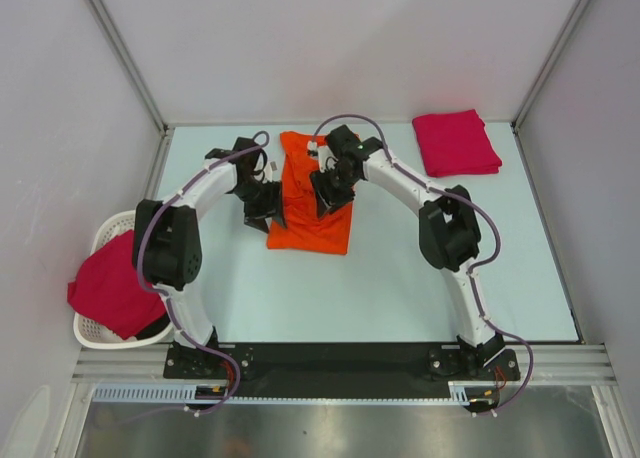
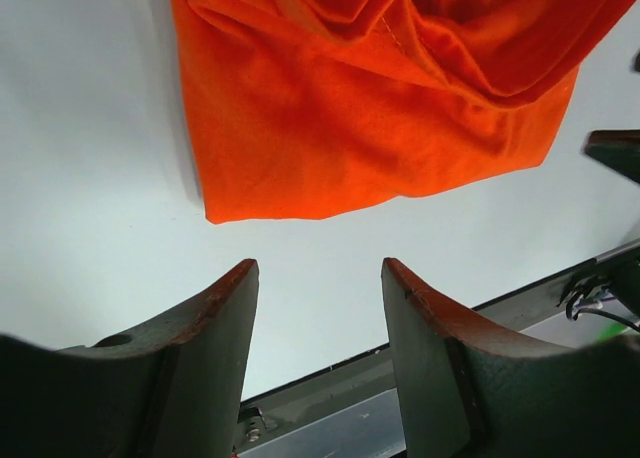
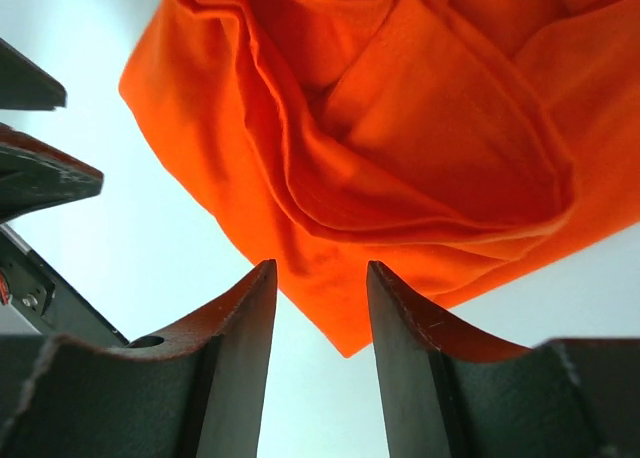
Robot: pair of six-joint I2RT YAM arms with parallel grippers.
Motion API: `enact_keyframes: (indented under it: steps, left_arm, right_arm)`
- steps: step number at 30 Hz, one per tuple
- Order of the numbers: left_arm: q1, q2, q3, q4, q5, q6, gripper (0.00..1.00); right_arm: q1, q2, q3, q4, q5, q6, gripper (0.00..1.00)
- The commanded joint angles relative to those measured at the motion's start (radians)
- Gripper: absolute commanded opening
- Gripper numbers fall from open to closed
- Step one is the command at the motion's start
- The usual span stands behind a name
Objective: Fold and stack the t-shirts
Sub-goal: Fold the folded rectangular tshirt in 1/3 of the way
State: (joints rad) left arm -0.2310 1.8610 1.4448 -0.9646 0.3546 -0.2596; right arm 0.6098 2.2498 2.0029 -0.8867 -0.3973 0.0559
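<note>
The bright orange t-shirt [image 1: 310,203] lies partly folded and creased in the middle of the table. My left gripper [image 1: 262,206] sits just off its left edge, open, with only bare table between its fingers [image 2: 320,273]; the orange cloth [image 2: 380,108] lies ahead of it. My right gripper [image 1: 330,193] hovers over the shirt, open [image 3: 320,273]. A loose corner of the orange shirt [image 3: 350,328] shows in the gap, and neither finger pinches it. A folded crimson-pink t-shirt [image 1: 457,143] lies at the back right. Another crimson-pink one [image 1: 112,283] hangs over the basket.
A white slatted basket [image 1: 95,240] stands off the table's left edge beside the left arm. Grey walls and metal frame posts enclose the table on three sides. The black base rail [image 1: 340,358] runs along the near edge.
</note>
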Motion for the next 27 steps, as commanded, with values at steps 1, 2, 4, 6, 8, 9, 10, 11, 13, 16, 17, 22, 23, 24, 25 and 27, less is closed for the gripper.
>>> enact_keyframes:
  steps: [1, 2, 4, 6, 8, 9, 10, 11, 13, 16, 17, 22, 23, 24, 25, 27]
  left_arm:
    - [0.010, 0.003, -0.007, 0.000, 0.017, 0.029, 0.59]
    - [0.012, 0.001, -0.004, 0.000, 0.017, 0.029, 0.58]
    - [0.012, 0.000, -0.004, -0.002, 0.012, 0.033, 0.58]
    - [0.016, 0.001, -0.006, -0.003, 0.014, 0.034, 0.59]
    - [0.019, 0.000, -0.009, -0.005, 0.017, 0.037, 0.58]
    - [0.022, 0.000, -0.012, -0.005, 0.015, 0.039, 0.59]
    - [0.025, -0.002, -0.014, -0.006, 0.014, 0.039, 0.59]
    - [0.027, -0.002, -0.017, -0.005, 0.014, 0.039, 0.59]
    - [0.035, -0.009, -0.021, -0.005, 0.015, 0.040, 0.58]
    - [0.044, -0.013, -0.024, -0.006, 0.017, 0.046, 0.59]
    - [0.047, -0.011, -0.026, -0.006, 0.020, 0.052, 0.58]
    - [0.056, -0.011, -0.026, -0.008, 0.021, 0.060, 0.59]
    - [0.058, -0.011, -0.027, -0.006, 0.021, 0.060, 0.58]
    - [0.058, -0.013, -0.029, -0.006, 0.021, 0.062, 0.59]
    - [0.059, -0.011, -0.029, -0.008, 0.023, 0.060, 0.59]
    - [0.062, -0.013, -0.029, -0.008, 0.023, 0.063, 0.58]
  right_arm:
    - [0.001, 0.031, 0.085, -0.040, -0.032, -0.027, 0.47]
    - [0.011, 0.036, 0.098, -0.050, -0.012, -0.036, 0.47]
    - [0.019, 0.040, 0.103, -0.049, 0.020, -0.047, 0.47]
    - [0.041, 0.048, 0.112, -0.049, 0.086, -0.054, 0.48]
    - [0.051, 0.083, 0.148, -0.060, 0.081, -0.053, 0.48]
    - [0.056, 0.096, 0.166, -0.067, 0.072, -0.048, 0.47]
    - [0.059, 0.112, 0.198, -0.086, 0.066, -0.047, 0.48]
    - [0.068, 0.128, 0.203, -0.087, 0.063, -0.047, 0.48]
    - [0.079, 0.131, 0.201, -0.087, 0.067, -0.051, 0.48]
    - [0.096, 0.136, 0.191, -0.084, 0.092, -0.053, 0.48]
    - [0.097, 0.139, 0.188, -0.083, 0.107, -0.054, 0.48]
    - [0.105, 0.154, 0.188, -0.089, 0.147, -0.051, 0.44]
    - [0.107, 0.156, 0.188, -0.090, 0.155, -0.050, 0.30]
    - [0.107, 0.157, 0.189, -0.086, 0.166, -0.044, 0.18]
    - [0.107, 0.159, 0.194, -0.086, 0.178, -0.039, 0.06]
    - [0.105, 0.160, 0.201, -0.083, 0.190, -0.030, 0.00]
